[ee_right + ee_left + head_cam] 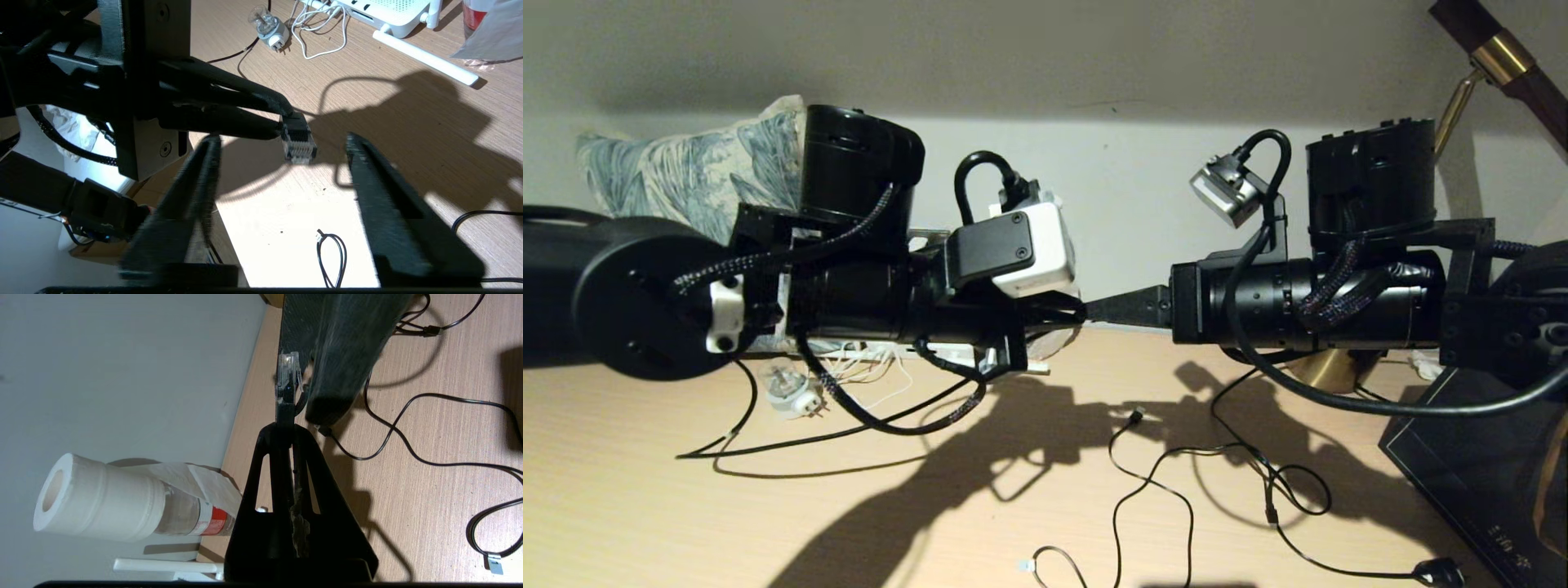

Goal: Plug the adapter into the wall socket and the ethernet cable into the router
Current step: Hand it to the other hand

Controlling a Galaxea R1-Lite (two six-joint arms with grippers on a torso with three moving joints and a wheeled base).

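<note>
Above the wooden desk (645,506), the left gripper (284,425) is pinched tight on the ethernet cable (298,139) just behind its clear connector, holding it in the air. The right gripper (282,163) faces it with its fingers (380,192) spread wide on either side of the connector, touching nothing. The router (392,16) lies on the desk by the wall.

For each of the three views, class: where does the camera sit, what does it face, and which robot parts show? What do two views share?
Head: above, facing the desk and wall; both arms meet mid-frame.
Left wrist: behind the left gripper, shut on the ethernet cable; paper roll beyond.
Right wrist: behind the open right gripper, facing the router.
Shared: both wrist views show the cable's clear plug.
</note>
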